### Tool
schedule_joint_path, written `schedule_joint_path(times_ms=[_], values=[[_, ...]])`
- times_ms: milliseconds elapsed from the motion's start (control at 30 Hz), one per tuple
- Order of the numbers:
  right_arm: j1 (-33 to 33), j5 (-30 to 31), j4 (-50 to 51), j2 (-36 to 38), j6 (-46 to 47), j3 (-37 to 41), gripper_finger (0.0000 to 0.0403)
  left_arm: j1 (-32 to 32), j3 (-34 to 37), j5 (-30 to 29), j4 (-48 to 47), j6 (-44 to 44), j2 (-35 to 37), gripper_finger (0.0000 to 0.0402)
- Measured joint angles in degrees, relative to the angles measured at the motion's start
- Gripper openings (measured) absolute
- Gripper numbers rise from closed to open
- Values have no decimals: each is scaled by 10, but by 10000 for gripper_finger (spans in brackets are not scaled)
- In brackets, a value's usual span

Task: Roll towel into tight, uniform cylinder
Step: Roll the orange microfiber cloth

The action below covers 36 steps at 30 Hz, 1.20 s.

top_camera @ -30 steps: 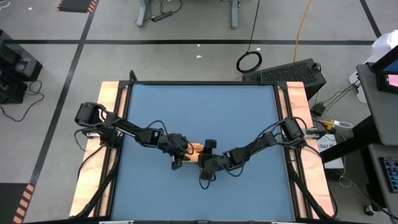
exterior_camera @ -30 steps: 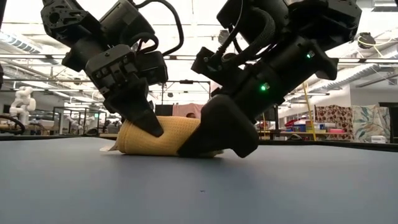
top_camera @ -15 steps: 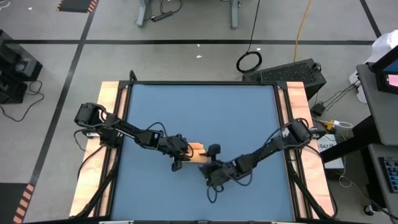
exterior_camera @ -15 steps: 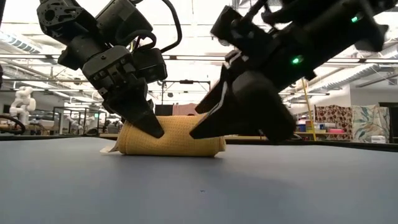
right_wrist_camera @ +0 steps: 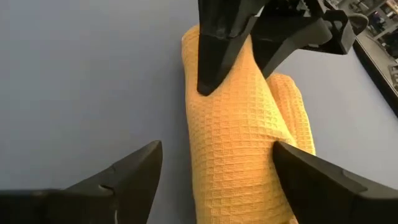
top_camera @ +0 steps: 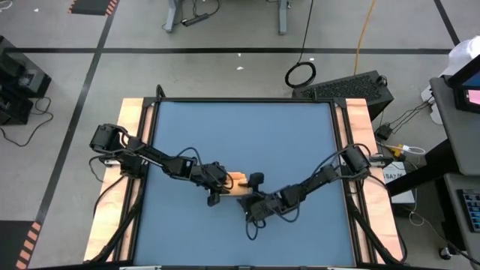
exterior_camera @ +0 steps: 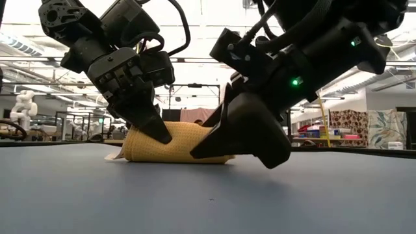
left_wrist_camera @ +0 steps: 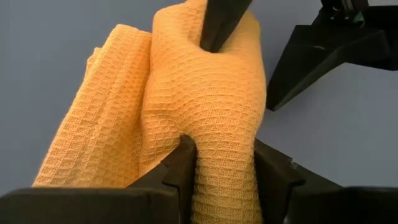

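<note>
The orange-yellow towel lies rolled up at the middle of the blue table, with a looser fold along its far side. In the low view the roll rests lengthwise on the tabletop. My left gripper is shut on the roll's left end. My right gripper stands open astride the right end. Its near finger is clear of the cloth, over bare table. My left gripper pinches the roll's left end between its two fingers, which slant down from the table's left and lie along the roll. The cloth narrows between them. The roll stays on the table. My right gripper's far finger lies against the roll's upper far side near its right end, slanting down from the table's right. Nothing is pinched.
Bare blue tabletop lies all around the roll. Light wooden strips edge the table left and right. The room beyond holds racks and furniture, far from the work.
My right gripper has let go of the roll's right end, opened wider, and drawn off toward the table's right and near edge. It has rolled about its own line and come back over that end. The roll and my left gripper have kept still.
</note>
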<state>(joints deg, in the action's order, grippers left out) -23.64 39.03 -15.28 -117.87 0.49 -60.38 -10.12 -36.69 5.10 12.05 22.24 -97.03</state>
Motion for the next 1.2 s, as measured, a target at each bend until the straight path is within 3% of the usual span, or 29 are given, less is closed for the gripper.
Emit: schedule_joint_path(times_ms=[467, 633, 767, 1000, 1100, 1200], values=[[11, 10, -5, -1, -26, 0, 297, -1, 0, -3, 0, -1, 0, 121], [26, -37, 0, -1, -4, 0, 288, -1, 0, -3, 0, -1, 0, 121], [39, -73, 4, -1, 15, 0, 249, -1, 0, -4, 0, -1, 0, 121], [71, -175, 13, 3, 50, 0, 140, -2, 2, -11, 11, -1, 0, 122], [89, -227, 19, 4, 67, 0, 101, -3, 2, -14, 18, -16, 4, 141], [107, -277, 18, 4, 86, -2, 89, -5, 2, -13, 0, -47, 25, 180]])
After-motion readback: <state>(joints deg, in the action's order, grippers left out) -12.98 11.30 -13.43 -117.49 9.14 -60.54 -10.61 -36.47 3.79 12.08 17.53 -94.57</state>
